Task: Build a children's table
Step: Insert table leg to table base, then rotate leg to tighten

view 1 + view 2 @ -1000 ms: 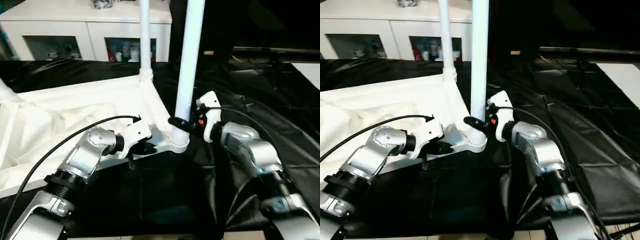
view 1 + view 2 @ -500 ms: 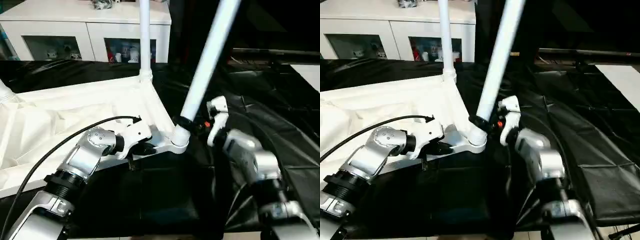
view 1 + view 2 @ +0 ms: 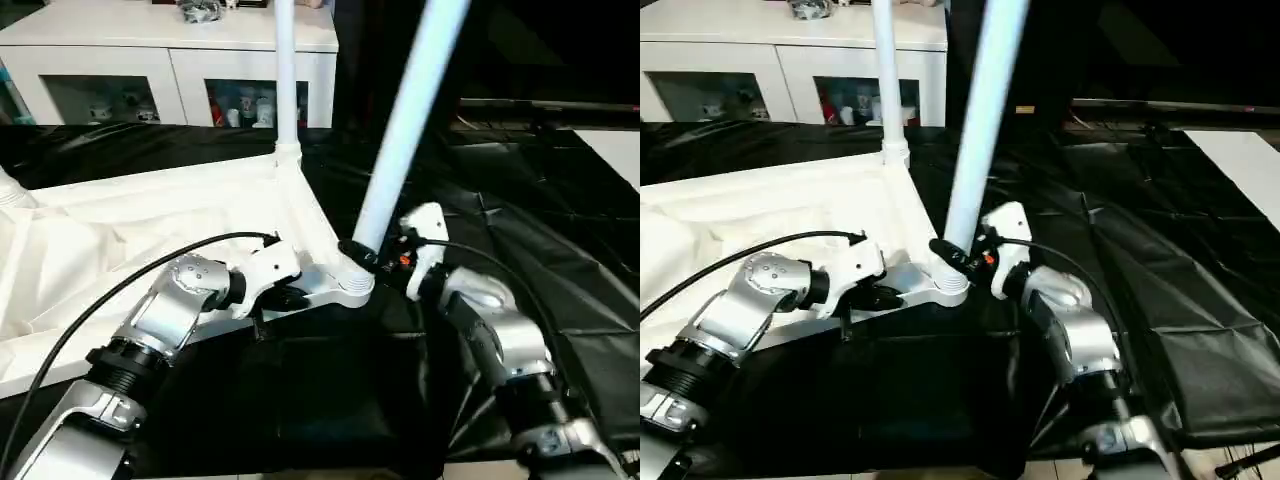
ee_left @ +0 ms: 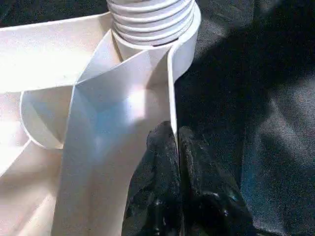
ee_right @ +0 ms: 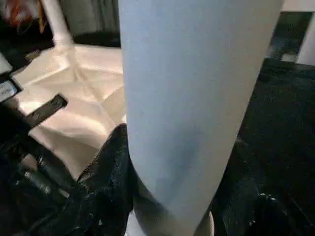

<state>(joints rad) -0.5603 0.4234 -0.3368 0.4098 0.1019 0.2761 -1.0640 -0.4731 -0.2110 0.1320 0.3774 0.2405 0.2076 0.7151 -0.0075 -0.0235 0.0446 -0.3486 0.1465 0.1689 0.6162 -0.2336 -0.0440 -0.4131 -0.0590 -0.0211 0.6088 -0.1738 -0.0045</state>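
The white tabletop (image 3: 120, 230) lies upside down on black sheeting. One white leg (image 3: 285, 80) stands upright in its far corner. At the near corner socket (image 3: 350, 287) a second leg (image 3: 405, 120) leans to the right, and its threaded end (image 4: 147, 14) sits in the socket. My right gripper (image 3: 356, 250) is shut on this leg just above the socket, with a black finger (image 5: 108, 177) on either side of the tube (image 5: 192, 98). My left gripper (image 4: 173, 135) is shut on the tabletop's thin rim wall (image 4: 170, 83) right beside that socket.
A white cabinet (image 3: 170, 60) with glass doors stands behind the work. Black sheeting (image 3: 540, 200) spreads to the right and front. A black cable (image 3: 130, 275) arcs over my left forearm. Another leg's base (image 3: 10, 192) shows at the far left edge.
The near leg stood upright a second ago, then tipped far to the right. It now leans less. My right gripper has come back close to the socket. The left gripper has held still.
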